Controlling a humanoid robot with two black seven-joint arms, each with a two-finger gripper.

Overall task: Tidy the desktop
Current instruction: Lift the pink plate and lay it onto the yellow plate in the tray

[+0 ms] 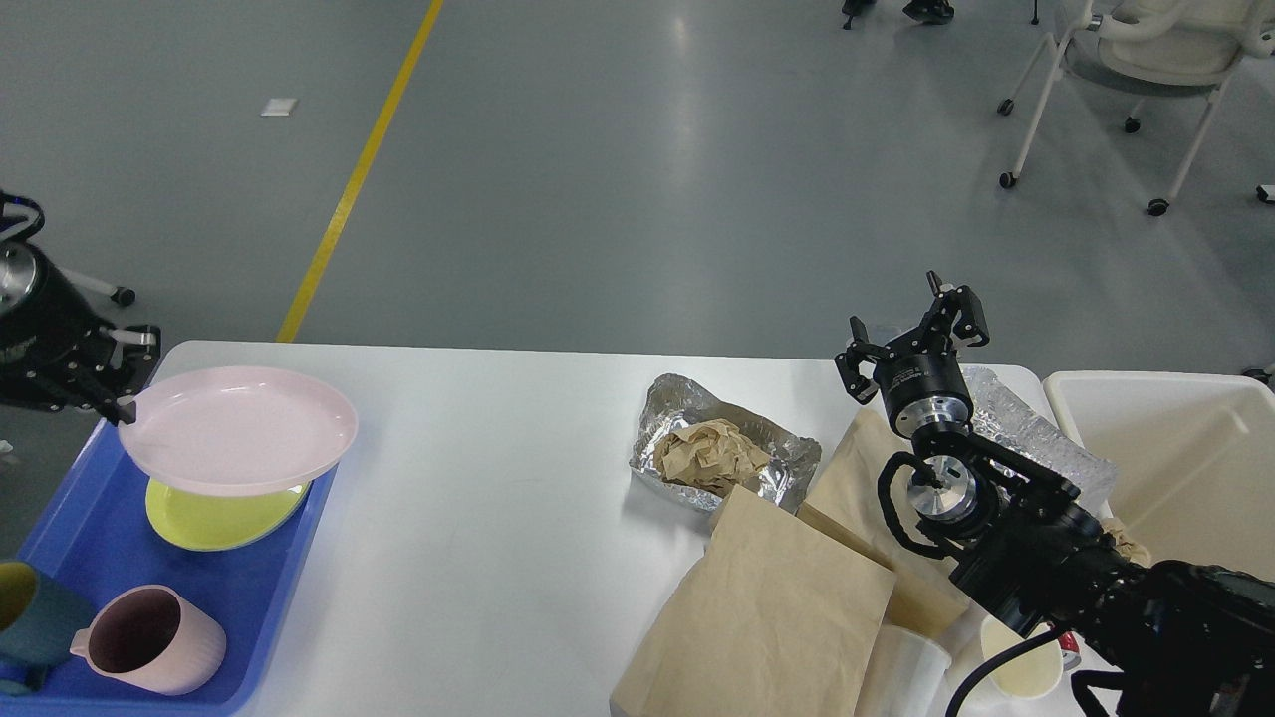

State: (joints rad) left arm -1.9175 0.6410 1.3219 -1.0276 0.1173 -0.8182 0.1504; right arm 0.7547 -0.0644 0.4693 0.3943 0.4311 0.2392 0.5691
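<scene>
The white desktop (498,518) fills the lower view. My left gripper (122,383) at the far left is shut on the rim of a pink plate (239,428) and holds it level in the air above a yellow plate (214,518) in the blue tray (90,543). My right gripper (911,334) is open and empty, raised above a foil sheet (1036,438) at the right. A foil tray with crumpled brown paper (712,453) and brown paper bags (777,607) lie on the desktop.
A pink mug (149,637) and a dark teal cup (25,607) stand in the blue tray. An off-white bin (1185,458) stands at the right edge. Paper cups (1016,667) sit by my right arm. A wheeled chair (1146,60) stands far back on the floor.
</scene>
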